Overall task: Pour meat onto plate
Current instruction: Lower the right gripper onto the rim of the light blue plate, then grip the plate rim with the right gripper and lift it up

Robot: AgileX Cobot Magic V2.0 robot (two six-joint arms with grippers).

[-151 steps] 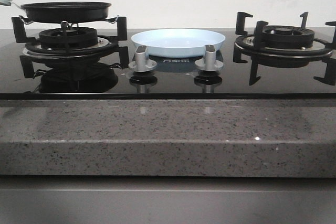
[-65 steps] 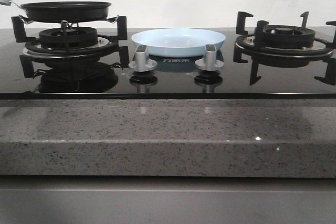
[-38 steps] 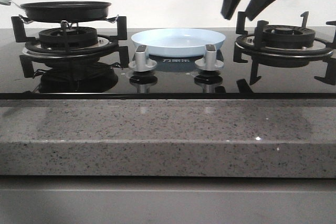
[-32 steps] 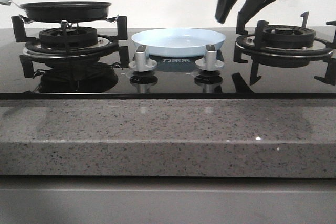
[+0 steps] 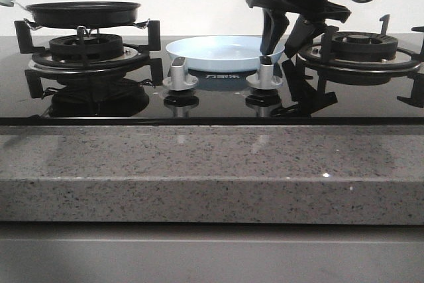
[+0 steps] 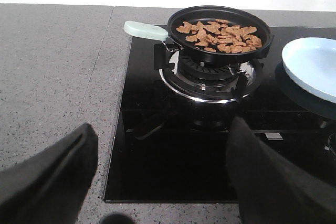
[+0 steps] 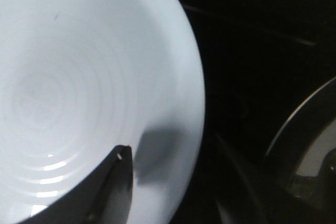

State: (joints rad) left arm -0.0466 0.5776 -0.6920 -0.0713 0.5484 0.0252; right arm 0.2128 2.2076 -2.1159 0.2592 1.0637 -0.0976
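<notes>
- While the plate (image 5: pixel 224 54) sits on the black glass hob (image 5: pixel 212 101) between the two burners, just behind the two silver knobs (image 5: pixel 179 75), the right end effector (image 5: pixel 281 43) hangs at its right-hand rim with the fingers spread apart and the rim between them; one finger (image 5: pixel 269 31) points down over the rim and the other stands outside it, toward the right burner (image 5: pixel 361 51)
- Seen from the right wrist, one dark fingertip (image 7: pixel 113 182) lies over the pale inside of the plate (image 7: pixel 68 77) near its edge, throwing a shadow on the glaze; whether it touches the dish cannot be told
- The meat (image 6: pixel 219 32) lies heaped in the black frying pan (image 6: pixel 219 34), which rests on the left burner's grate (image 6: pixel 207 72); the pan's pale green handle (image 6: pixel 145 30) sticks out away from the plate (image 6: pixel 312 66)
- From the front the frying pan (image 5: pixel 83 12) shows only side-on above the left burner (image 5: pixel 86 50), so the meat is hidden there
- The left end effector (image 6: pixel 163 177) is released, its two black fingers (image 6: pixel 50 177) set wide apart and holding nothing, above the near edge of the hob and the speckled grey worktop (image 6: pixel 52 77), well apart from the pan
- The plate is bare in every view that shows its inside; the speckled worktop (image 5: pixel 212 170) runs across the front below the hob
</notes>
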